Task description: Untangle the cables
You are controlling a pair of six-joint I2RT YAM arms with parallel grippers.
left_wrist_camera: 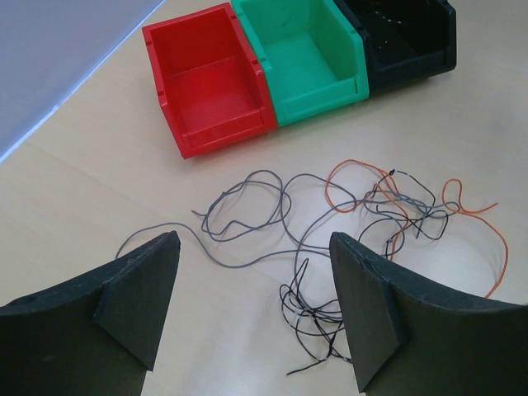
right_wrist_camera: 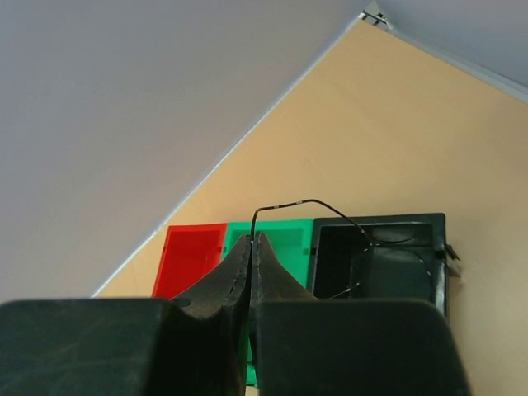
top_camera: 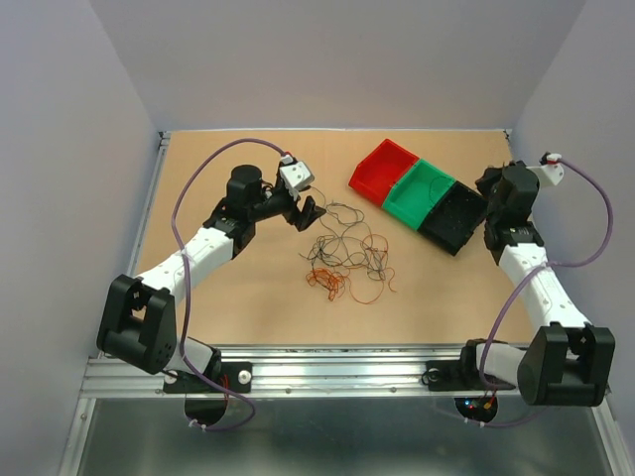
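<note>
The cables (top_camera: pixel 347 256) lie in a loose tangle mid-table: thin grey (left_wrist_camera: pixel 247 206), black (left_wrist_camera: pixel 318 318) and orange (left_wrist_camera: pixel 462 216) wires. My left gripper (top_camera: pixel 308 213) hovers at the tangle's left edge, open (left_wrist_camera: pixel 252 309); the black loops lie beside its right finger (left_wrist_camera: pixel 371 305), and nothing is held. My right gripper (top_camera: pixel 488 203) is over the black bin, shut (right_wrist_camera: pixel 252 239) on one thin black cable (right_wrist_camera: pixel 309 202). That cable arcs from the fingertips down into the black bin (right_wrist_camera: pixel 375 219).
Three small bins stand in a diagonal row at the back right: red (top_camera: pixel 382 169), green (top_camera: pixel 422 190) and black (top_camera: pixel 454 216). The red (left_wrist_camera: pixel 210 87) and green (left_wrist_camera: pixel 305 58) bins look empty. Grey walls enclose the table on the left, back and right.
</note>
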